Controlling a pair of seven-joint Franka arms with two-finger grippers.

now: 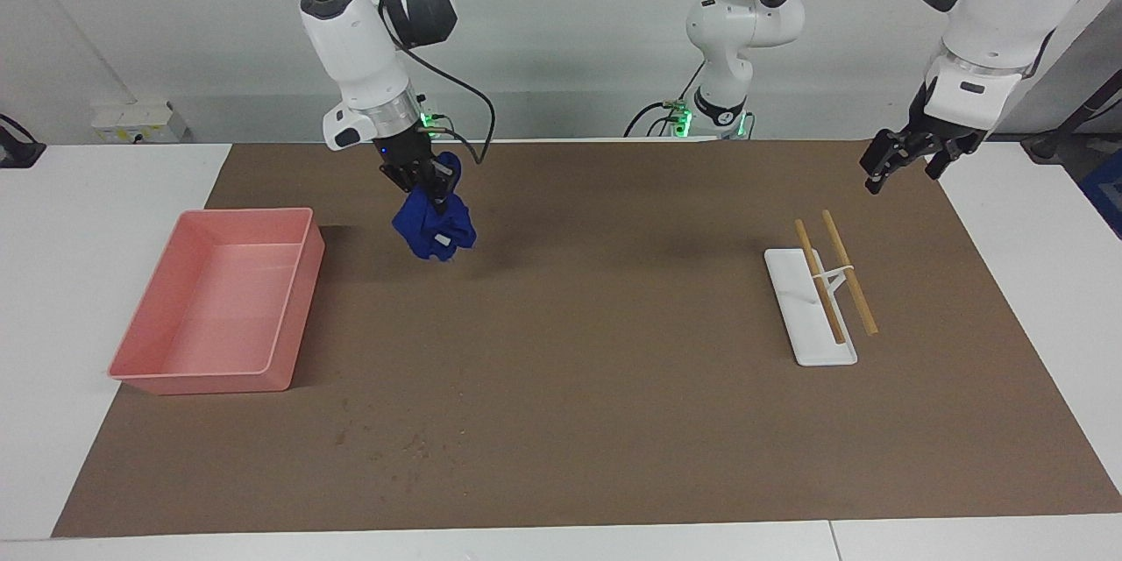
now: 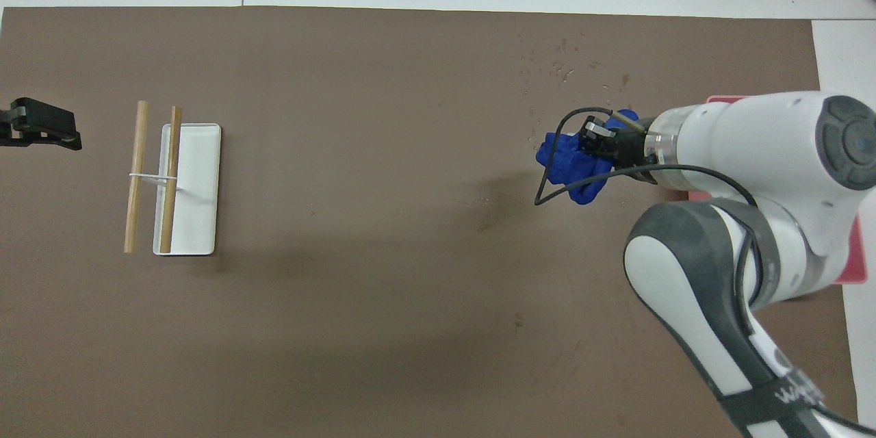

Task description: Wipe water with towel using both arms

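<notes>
Overhead, the right tool [image 2: 597, 145] grips the towel [image 2: 568, 163]; facing shows the left tool [image 1: 903, 159] open.

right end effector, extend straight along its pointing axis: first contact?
Probably bare brown mat. The right end effector, shut on the blue towel, points steeply down beside the pink tray; the hanging towel would touch first. Depth is uncertain.

The towel [image 1: 434, 228] is soft, crumpled blue cloth. The pink tray [image 1: 140, 368] looks like smooth, slightly glossy plastic, as does the white tray [image 1: 820, 351]. Two sticks [image 1: 850, 285] look wooden. The brown mat [image 1: 596, 421] is matt.
</notes>
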